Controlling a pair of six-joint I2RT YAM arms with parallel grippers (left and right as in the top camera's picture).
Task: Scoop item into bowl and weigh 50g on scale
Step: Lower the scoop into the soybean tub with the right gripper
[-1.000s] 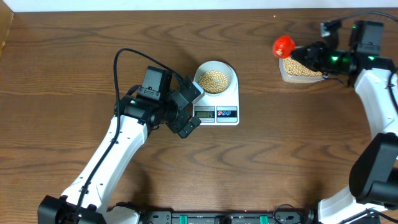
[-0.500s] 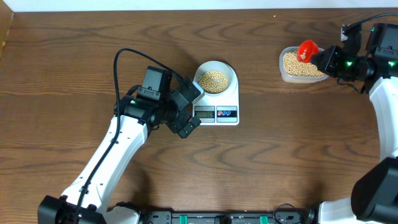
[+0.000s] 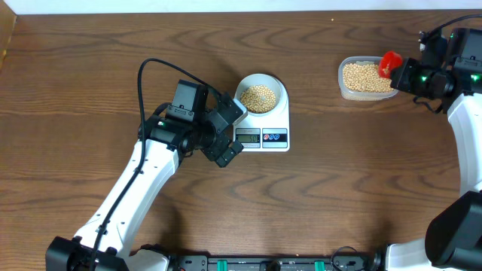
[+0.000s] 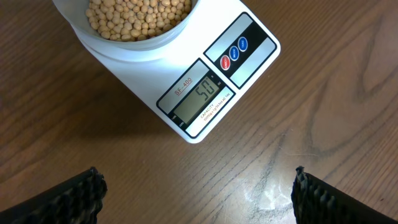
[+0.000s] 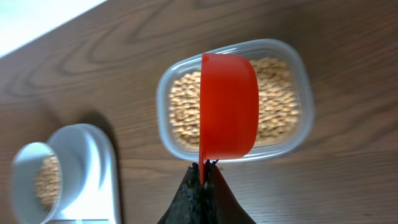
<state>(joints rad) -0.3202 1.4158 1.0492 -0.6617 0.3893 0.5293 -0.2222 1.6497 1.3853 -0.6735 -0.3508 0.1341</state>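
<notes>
While bowl of beans is sitting on scale reading 50, left jaws are hovering spread just beside scale; right jaws are pinching red scoop over bean tub.

The left arm has smooth white shells on its long links, blocky black joints and a thin black cable arching at centre left. Its black ribbed fingertips fill the lower corners. The right arm, at the right edge, is likewise white, its black wrist housing dotted with small green lights.
</notes>
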